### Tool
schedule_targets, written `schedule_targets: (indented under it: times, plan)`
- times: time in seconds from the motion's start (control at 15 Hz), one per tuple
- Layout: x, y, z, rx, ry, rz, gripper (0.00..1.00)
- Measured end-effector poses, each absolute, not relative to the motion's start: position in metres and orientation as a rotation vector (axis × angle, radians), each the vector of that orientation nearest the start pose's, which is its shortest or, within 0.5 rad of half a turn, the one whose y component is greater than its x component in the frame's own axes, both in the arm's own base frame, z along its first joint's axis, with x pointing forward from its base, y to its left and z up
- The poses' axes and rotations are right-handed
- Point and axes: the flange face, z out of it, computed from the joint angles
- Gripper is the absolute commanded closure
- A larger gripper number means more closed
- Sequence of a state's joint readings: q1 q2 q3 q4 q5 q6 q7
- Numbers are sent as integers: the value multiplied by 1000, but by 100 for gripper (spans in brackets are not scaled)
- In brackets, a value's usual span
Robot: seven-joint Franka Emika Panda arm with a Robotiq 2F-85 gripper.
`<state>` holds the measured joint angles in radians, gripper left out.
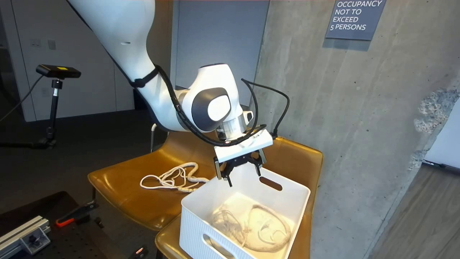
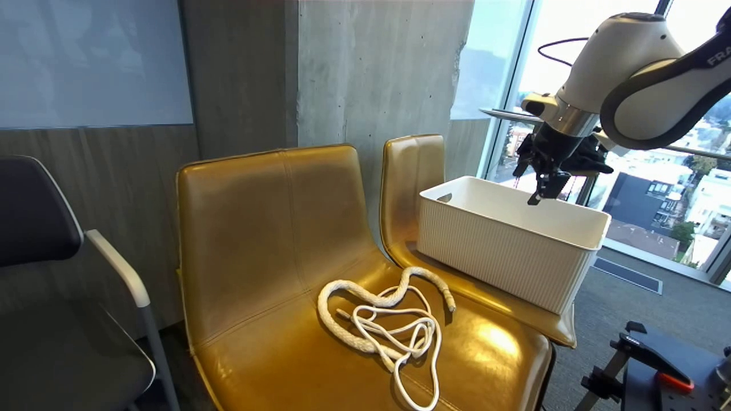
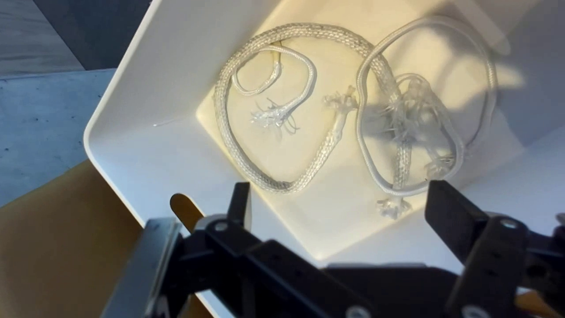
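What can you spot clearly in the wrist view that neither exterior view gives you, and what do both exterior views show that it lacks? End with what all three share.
Only the wrist view clearly shows the frayed ends of the cords in the bin.

Only the exterior views show the arm, and the white ropes on the neighbouring chair.

All three share the bin, the open end effector and part of the bin's chair. The cords also appear in an exterior view, less clearly.

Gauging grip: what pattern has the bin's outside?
The bin has vertical ribs; clearest in an exterior view.
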<state>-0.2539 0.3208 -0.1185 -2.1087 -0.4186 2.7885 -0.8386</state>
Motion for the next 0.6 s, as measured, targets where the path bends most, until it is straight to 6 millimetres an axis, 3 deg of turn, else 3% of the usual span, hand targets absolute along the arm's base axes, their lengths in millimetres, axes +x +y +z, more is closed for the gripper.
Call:
schedule_targets:
  times: [0.33, 0.6]
  plan:
    - [606, -227, 245, -3165, -1461, -242, 0]
    - [621, -245, 199, -3149, -1451, -195, 0]
